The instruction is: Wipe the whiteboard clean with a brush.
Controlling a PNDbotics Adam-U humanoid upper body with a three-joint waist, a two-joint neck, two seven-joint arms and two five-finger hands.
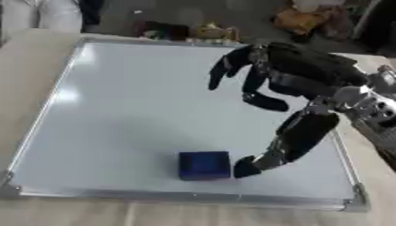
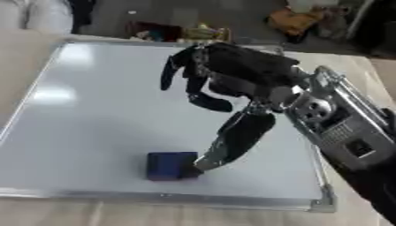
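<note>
- One hand shows for me: the right hand point(image 1: 298, 77), coming in from three o'clock above the whiteboard point(image 1: 116, 114).
- Its fingers hang relaxed and spread, grasping nothing; the thumb tip hovers clear of the brush.
- The blue brush point(image 1: 204, 165) lies on the board near its six o'clock edge.

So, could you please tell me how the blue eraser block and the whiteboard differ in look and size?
The blue eraser block is small, dark and boxy; the whiteboard is broad, pale and flat with a metal frame. The block sits on the board near its front edge. Both are rectangular.
</note>
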